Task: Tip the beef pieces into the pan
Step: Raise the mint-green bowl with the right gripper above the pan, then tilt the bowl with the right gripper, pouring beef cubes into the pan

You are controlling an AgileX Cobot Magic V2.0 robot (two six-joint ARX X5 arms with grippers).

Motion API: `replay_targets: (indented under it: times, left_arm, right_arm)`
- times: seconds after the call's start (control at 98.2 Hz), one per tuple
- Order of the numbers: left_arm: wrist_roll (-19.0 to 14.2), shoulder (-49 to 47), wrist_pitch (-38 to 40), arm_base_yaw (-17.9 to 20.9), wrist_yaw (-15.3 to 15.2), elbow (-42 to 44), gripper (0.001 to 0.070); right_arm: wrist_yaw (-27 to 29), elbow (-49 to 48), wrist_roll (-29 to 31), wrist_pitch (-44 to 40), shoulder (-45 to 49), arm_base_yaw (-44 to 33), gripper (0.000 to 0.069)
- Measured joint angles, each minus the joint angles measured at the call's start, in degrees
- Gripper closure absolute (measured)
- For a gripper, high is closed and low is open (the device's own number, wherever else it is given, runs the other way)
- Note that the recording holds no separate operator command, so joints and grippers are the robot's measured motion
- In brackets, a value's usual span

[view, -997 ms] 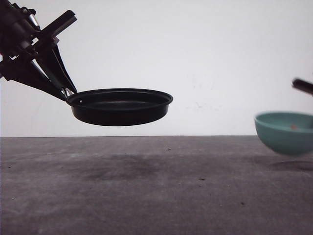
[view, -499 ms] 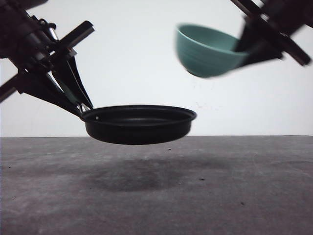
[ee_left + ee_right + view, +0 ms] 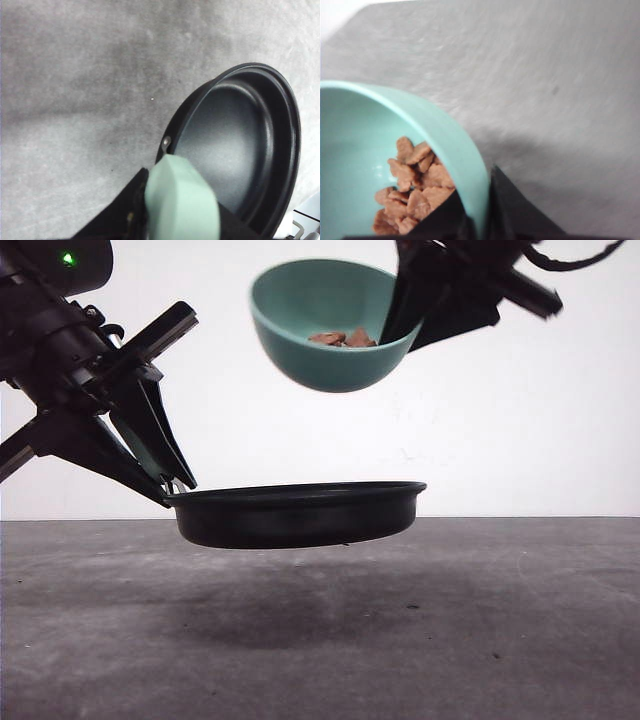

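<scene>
Risk of beef pieces (image 3: 343,338) overshooting pan (image 3: 300,512), held by left end effector (image 3: 165,475), if right end effector (image 3: 405,325), clamping bowl (image 3: 330,330), tips fast.

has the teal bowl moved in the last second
Yes. The teal bowl rose from low at the right, near the table, and travelled left; the right claw now holds it above the pan.

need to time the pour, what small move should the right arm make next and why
Probably tip the teal smooth bowl further toward the shallow black frying pan. The reddish-brown beef pieces sit inside the bowl, the right gripper holds it above the pan, and the pan's inside looks bare.
</scene>
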Motion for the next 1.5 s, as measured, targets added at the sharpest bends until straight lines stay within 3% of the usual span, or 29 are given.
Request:
replay_targets:
  times: [0.163, 0.254, 0.601, 0.753, 1.191, 1.496]
  left_arm:
    - [-0.66, 0.00, 0.04, 0.02, -0.09, 0.00, 0.0649]
    - [-1.20, 0.02, 0.13, 0.00, -0.09, 0.00, 0.0649]
    - [-2.34, 0.00, 0.22, 0.11, -0.20, 0.00, 0.0649]
    - [-2.34, 0.02, 0.20, 0.13, -0.28, 0.00, 0.0649]
    - [-2.58, 0.00, 0.28, 0.13, -0.57, 0.00, 0.0649]
    - [-2.97, 0.00, 0.22, 0.13, -0.63, 0.98, 0.0649]
  right_arm:
    - [15.85, 0.00, -7.85, 0.55, 1.09, 4.79, 0.0670]
    - [20.31, 0.00, -10.01, 0.96, 1.79, 5.68, 0.0670]
    - [21.18, 0.00, -15.17, 3.91, 5.68, 8.85, 0.0670]
    - [25.07, 0.00, -21.49, 8.22, 6.93, 11.08, 0.0670]
    - [25.53, 0.00, -43.23, 17.03, 7.56, 11.61, 0.0670]
    - [25.49, 0.00, -51.74, 19.39, 8.59, 11.58, 0.0670]
